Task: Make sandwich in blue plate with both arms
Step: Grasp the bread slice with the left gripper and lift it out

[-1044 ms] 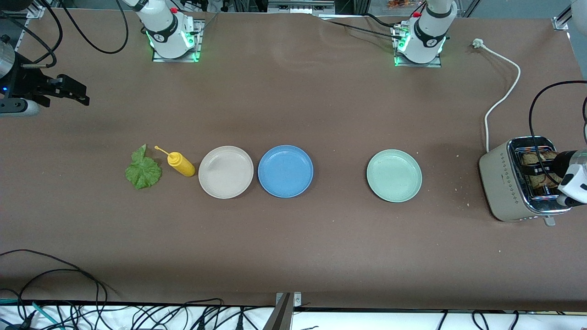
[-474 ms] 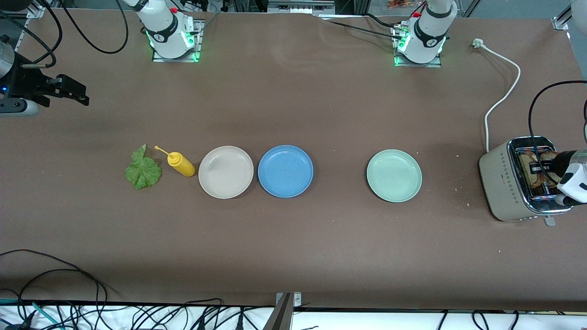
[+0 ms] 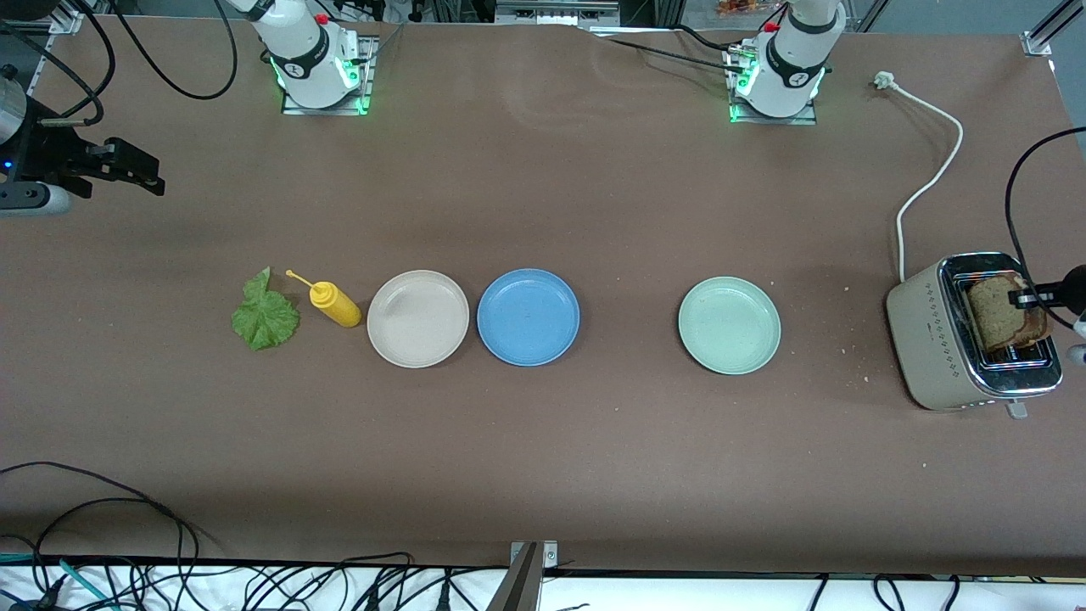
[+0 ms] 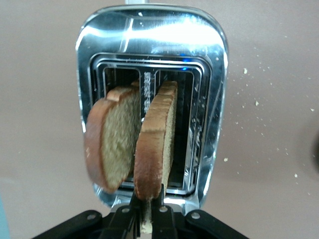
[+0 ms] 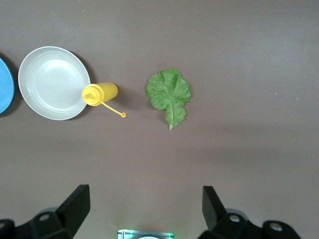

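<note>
Bread lifted over the toaster

We see the left pincer (image 4: 147, 219) clamped on a bread slice (image 4: 155, 139) over the toaster (image 3: 942, 339). Our right pincer (image 5: 144, 209) hangs wide apart above the lettuce (image 5: 168, 94). The blue plate (image 3: 528, 316) sits bare between beige plate (image 3: 417, 318) and green plate (image 3: 729, 325).

You saw the lettuce leaf (image 5: 168, 96) lying flat on the worktop (image 5: 239, 59), near the yellow squeeze bottle (image 5: 99, 93) beside the beige plate (image 5: 54, 82).

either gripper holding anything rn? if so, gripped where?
Left gripper: shut on a bread slice, pinching its crust edge, over the toaster. Right gripper: open, holding nothing, above the lettuce leaf.
</note>
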{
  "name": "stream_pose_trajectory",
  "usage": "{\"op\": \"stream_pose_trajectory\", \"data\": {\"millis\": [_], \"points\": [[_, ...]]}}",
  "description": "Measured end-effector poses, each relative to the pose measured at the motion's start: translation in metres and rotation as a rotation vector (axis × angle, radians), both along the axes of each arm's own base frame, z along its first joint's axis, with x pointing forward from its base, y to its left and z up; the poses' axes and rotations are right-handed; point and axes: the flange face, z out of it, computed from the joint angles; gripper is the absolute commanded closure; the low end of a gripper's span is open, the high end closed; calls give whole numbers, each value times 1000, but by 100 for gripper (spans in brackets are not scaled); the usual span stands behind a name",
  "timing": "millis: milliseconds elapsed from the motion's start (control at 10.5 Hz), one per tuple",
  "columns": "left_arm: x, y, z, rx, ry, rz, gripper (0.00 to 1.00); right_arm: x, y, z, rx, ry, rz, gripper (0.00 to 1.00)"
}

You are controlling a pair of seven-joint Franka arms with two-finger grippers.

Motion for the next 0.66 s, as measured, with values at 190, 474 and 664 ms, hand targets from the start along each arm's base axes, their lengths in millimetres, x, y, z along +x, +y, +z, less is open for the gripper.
{"op": "stream_pose_trajectory", "data": {"millis": [190, 474, 664], "points": [[-9, -7, 36, 6, -13, -1, 100, 0, 0, 0, 0, 0, 0, 0], [-25, -14, 86, 12, -44, -24, 100, 0, 0, 0, 0, 1, -1, 0], [-24, -29, 103, 5, -71, -70, 100, 0, 0, 0, 0, 1, -1, 0]]}}
